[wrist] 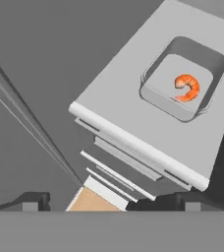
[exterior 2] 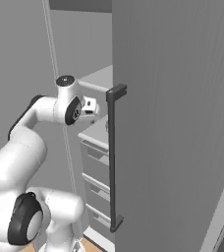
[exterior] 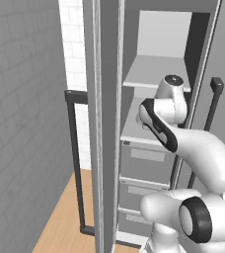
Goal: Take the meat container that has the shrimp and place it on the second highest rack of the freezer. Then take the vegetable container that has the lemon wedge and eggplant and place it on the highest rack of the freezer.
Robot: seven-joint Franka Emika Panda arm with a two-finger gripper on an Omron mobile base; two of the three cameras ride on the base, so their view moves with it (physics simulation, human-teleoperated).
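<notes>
container (wrist: 184,84): on the rack (wrist: 128,110), ahead of the open jaws, apart from them
shrimp (wrist: 187,87): in the container
drawers (exterior: 141,178): stacked below the rack, nearer the jaws in the hand view
upper shelf (exterior: 156,71): above the rack
door handle (exterior 2: 113,157): right of the gripper (exterior 2: 90,106)

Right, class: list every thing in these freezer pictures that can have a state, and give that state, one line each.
Tall grey freezer door with dark bar handle: swung open.
Shallow grey meat container: resting on a freezer rack, uncovered.
Orange curled shrimp: lying inside the container.
Grey freezer drawers: closed.
Two-finger gripper: open, holding nothing, apart from the container.
</notes>
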